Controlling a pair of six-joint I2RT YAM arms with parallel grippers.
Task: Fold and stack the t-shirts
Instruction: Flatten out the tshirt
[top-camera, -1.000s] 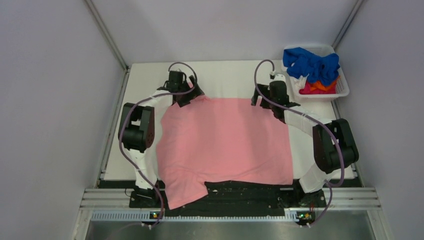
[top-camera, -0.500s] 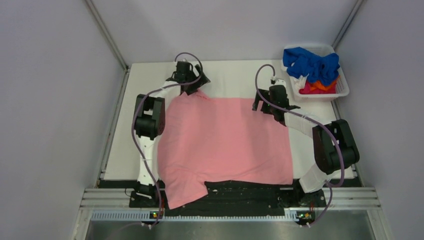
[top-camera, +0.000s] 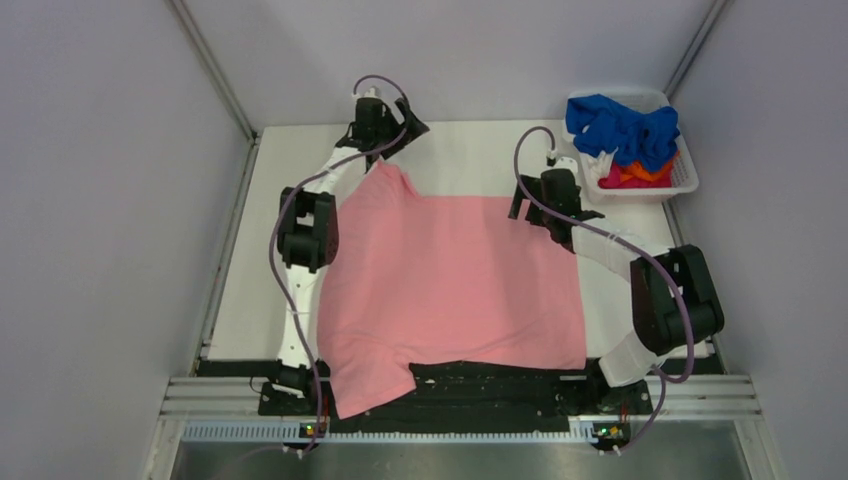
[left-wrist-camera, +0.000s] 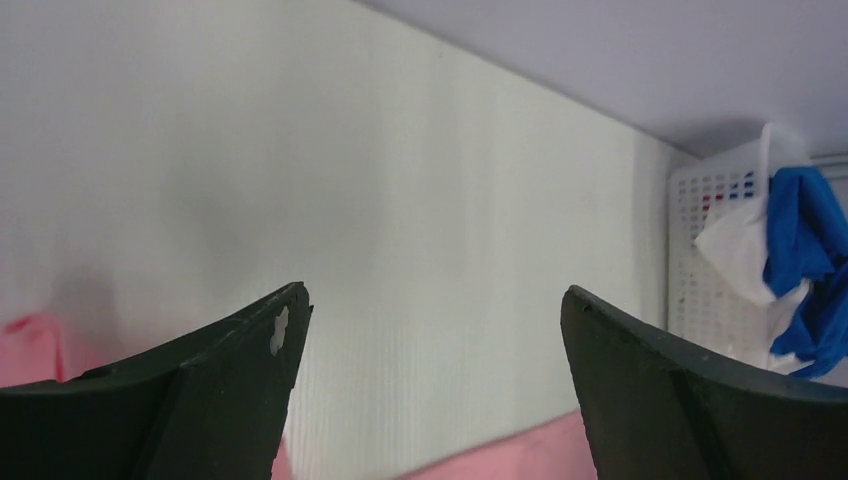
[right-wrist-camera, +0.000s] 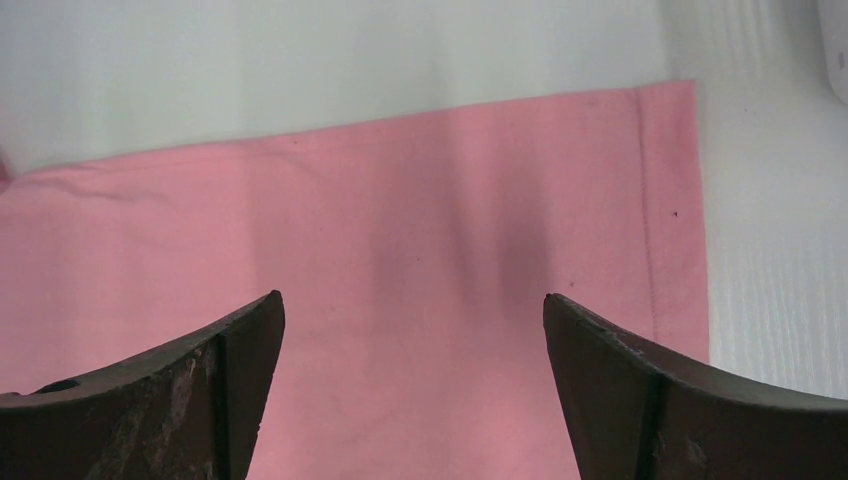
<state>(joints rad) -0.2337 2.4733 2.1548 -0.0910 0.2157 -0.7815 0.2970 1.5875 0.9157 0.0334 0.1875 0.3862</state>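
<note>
**Pink shirt flat on white table, both sets of fingers wide apart**

Pale grey walls on three sides, closing in a white table. Spread flat over most of that table, salmon-pink t-shirt, far edge short of the back wall, near edge draped past the table's front onto the black base rail. One sleeve hanging lowest at the near left. Far-left corner drawn into a small peak pointing toward the back.

Left arm stretched long up the shirt's left side, wrist beyond that peak, near the table's far edge. Right arm bent at the elbow on the right, wrist over the shirt's far-right corner.

White plastic basket at the far right, apart from the pink shirt. Heaped inside and rising above the rim, blue t-shirt. Beneath it, orange t-shirt and red t-shirt, only slivers showing.

Left fingers spread wide, holding nothing, mostly bare table between them. Pink cloth only along the lower edge of the left wrist view, basket off to the right. Right fingers likewise spread wide, gripping nothing, poised over the shirt's hemmed corner. Hem running down the right side of that view, bare table beyond it. Not touching the cloth, but held clear above it.
</note>
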